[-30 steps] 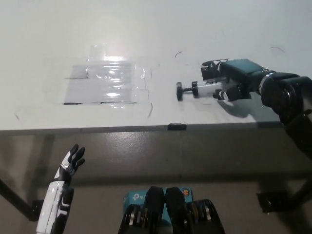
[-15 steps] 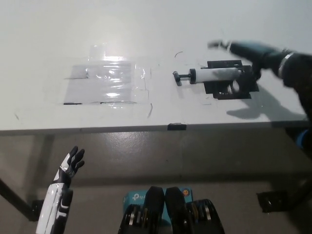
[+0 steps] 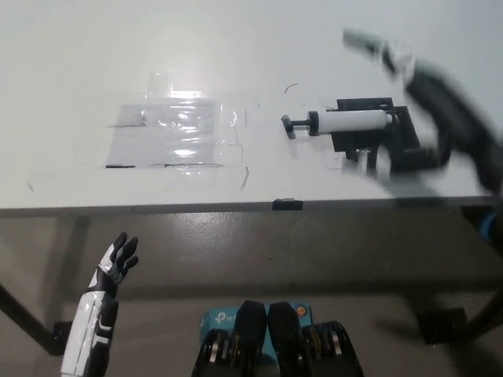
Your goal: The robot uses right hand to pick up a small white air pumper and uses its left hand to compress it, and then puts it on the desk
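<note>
On the worktop (image 3: 71,47), just left of the right hand (image 3: 393,157), lies the air pumper (image 3: 352,122): white barrel flat on its side, dark plunger rod and knob pointing away from the hand, black tape patch on the table under the barrel's near end. Right hand is heavily motion-blurred over that patch; can't tell how far open it is or whether it has hold of anything. Left hand (image 3: 116,263) hangs below the worktop edge, well apart from the pumper, fingers spread, empty.

Judgement: small plastic part, light and rigid, smooth barrel likely slippery. Best hold is around mid-barrel, clear of the rod so the left hand can push the knob. Grip firmly or it rotates. Clear taped sheet (image 3: 177,133) further left, not involved.
</note>
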`<state>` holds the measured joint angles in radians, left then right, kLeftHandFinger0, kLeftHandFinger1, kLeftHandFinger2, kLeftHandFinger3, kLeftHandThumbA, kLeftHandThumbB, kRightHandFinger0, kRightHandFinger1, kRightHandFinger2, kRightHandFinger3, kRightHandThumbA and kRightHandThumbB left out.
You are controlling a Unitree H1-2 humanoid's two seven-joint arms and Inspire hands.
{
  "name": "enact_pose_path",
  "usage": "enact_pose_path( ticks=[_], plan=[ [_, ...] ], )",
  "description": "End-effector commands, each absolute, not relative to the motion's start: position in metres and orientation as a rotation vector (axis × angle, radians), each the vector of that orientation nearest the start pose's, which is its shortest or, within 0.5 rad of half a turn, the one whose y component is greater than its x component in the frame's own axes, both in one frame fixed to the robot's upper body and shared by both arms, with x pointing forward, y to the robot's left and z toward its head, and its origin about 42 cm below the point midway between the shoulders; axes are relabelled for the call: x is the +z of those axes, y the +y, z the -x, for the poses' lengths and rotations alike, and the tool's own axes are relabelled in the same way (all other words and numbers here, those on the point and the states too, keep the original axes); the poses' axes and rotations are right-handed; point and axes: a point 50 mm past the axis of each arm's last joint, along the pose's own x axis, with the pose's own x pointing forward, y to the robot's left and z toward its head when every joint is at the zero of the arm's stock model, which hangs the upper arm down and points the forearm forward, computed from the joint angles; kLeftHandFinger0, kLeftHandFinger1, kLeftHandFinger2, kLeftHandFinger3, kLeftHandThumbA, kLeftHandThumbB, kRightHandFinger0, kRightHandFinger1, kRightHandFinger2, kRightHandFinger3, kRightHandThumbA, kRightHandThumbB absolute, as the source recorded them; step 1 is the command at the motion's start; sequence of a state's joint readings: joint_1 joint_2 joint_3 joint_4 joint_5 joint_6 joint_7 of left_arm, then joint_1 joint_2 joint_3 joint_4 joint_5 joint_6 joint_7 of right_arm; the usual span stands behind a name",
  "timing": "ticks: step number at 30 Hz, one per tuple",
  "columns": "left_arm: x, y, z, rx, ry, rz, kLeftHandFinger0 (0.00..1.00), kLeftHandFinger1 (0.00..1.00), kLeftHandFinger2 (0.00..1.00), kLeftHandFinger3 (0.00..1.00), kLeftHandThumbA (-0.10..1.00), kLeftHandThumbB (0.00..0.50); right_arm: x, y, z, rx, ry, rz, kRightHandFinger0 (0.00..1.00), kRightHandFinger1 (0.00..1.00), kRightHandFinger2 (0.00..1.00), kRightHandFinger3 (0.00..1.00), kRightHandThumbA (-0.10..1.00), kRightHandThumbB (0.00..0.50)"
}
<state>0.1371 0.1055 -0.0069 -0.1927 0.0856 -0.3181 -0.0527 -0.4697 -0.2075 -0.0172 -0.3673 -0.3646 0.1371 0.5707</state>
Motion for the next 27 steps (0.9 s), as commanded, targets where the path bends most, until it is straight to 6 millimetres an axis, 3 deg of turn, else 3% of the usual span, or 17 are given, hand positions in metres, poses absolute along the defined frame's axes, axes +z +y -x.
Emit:
enact_pose_path(
  ticks=[1, 2, 7, 12, 18, 24, 27],
  plan=[
    [0.14, 0.239, -0.239, -0.066, -0.367, -0.157, 1.0, 1.0, 1.0, 1.0, 1.0, 0.165, 0.289, -0.214, -0.297, 0.242, -0.674, 0.387, 1.0, 1.0, 1.0, 1.0, 1.0, 0.275],
    [0.139, 0.239, -0.239, -0.068, -0.362, -0.16, 1.0, 1.0, 1.0, 1.0, 1.0, 0.168, 0.272, -0.213, -0.294, 0.228, -0.654, 0.374, 1.0, 1.0, 1.0, 1.0, 1.0, 0.242],
    [0.135, 0.235, -0.244, -0.078, -0.355, -0.162, 1.0, 1.0, 1.0, 1.0, 1.0, 0.167, 0.221, -0.207, -0.287, 0.181, -0.568, 0.222, 1.0, 1.0, 1.0, 1.0, 1.0, 0.224],
    [0.127, 0.238, -0.248, -0.074, -0.326, -0.164, 1.0, 1.0, 1.0, 1.0, 1.0, 0.194, 0.182, -0.203, -0.297, 0.168, -0.478, 0.117, 1.0, 1.0, 1.0, 1.0, 1.0, 0.251],
    [0.122, 0.242, -0.252, -0.067, -0.318, -0.175, 1.0, 1.0, 1.0, 1.0, 1.0, 0.182, 0.165, -0.203, -0.306, 0.146, -0.437, 0.13, 1.0, 1.0, 1.0, 1.0, 1.0, 0.206],
    [0.118, 0.245, -0.256, -0.069, -0.304, -0.176, 1.0, 1.0, 1.0, 1.0, 1.0, 0.195, 0.156, -0.2, -0.309, 0.14, -0.418, 0.131, 1.0, 1.0, 1.0, 1.0, 1.0, 0.244],
    [0.111, 0.249, -0.257, -0.069, -0.283, -0.187, 1.0, 1.0, 1.0, 1.0, 1.0, 0.172, 0.148, -0.201, -0.309, 0.155, -0.394, 0.131, 1.0, 1.0, 1.0, 1.0, 1.0, 0.251]
  ],
)
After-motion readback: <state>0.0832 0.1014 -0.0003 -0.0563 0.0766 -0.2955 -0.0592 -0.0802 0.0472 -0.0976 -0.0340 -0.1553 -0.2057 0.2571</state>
